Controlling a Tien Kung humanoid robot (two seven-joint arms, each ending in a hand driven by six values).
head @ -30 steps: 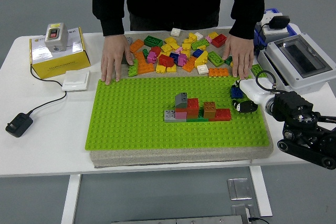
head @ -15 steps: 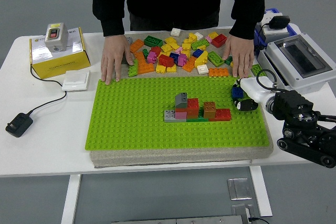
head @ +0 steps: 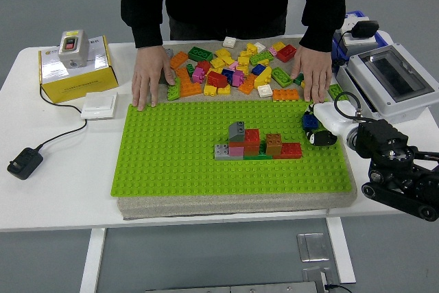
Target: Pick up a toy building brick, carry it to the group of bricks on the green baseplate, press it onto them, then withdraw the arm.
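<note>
Blue brick (head: 310, 121) in right hand (head: 321, 128), barely moved.

The baseplate (head: 178, 156) lies mid-tabletop (head: 62, 190) on a mat (head: 206, 205). The group of bricks (head: 257, 143) stands right of its centre. Behind the baseplate lies a heap of loose bricks (head: 233, 70), between a person's two hands (head: 149, 77) (head: 314, 77), which rest flat on the tabletop. The right hand (head: 321, 127) sits over the baseplate's right edge. At far left stands a box (head: 74, 68) with a switch (head: 72, 47) on it; an adapter (head: 24, 162) lies nearer. An enclosure (head: 391, 80) stands far right.
</note>
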